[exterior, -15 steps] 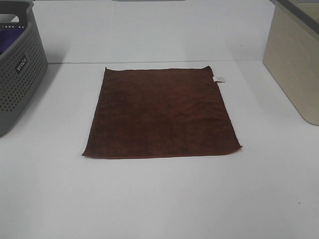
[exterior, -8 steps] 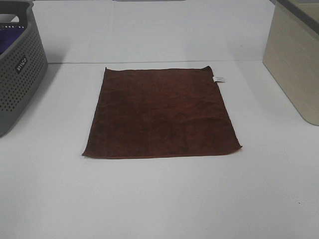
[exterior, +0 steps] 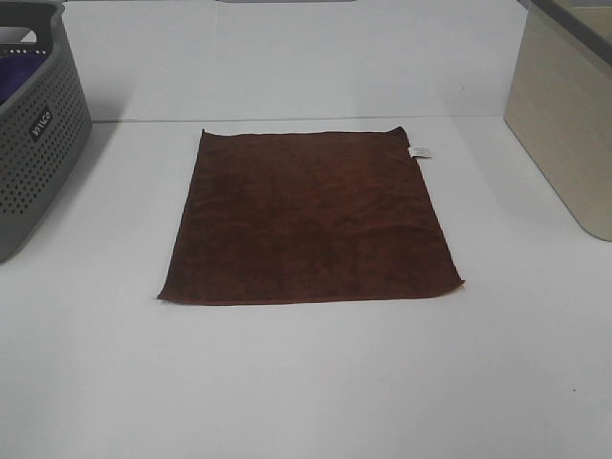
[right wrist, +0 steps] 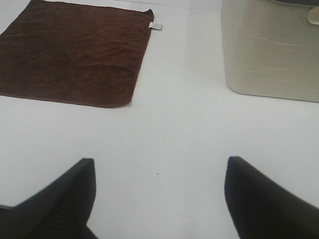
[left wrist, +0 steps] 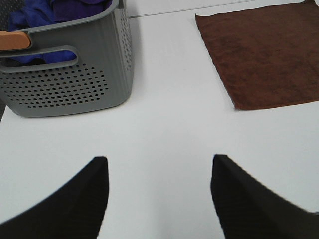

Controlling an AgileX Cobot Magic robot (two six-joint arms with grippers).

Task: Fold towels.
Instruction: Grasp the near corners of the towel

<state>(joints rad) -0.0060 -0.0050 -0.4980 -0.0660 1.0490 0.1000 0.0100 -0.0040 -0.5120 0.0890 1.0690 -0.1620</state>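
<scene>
Thin towel [exterior: 308, 218] lies flat on surface [exterior: 306, 382]; left hand [left wrist: 158, 162] & right hand [right wrist: 160, 160] both spread apart, empty. Risk: pinch misses edge, cloth bunches, corners misalign.

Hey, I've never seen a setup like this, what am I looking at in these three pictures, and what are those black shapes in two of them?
It is a two-armed robot at a white table. One picture comes from a camera mounted high; the other two from cameras on the wrists, so the black shapes are the left gripper and right gripper, both open, holding nothing. A brown towel lies flat, unfolded, between a gray basket holding blue cloth and a beige bin.
</scene>
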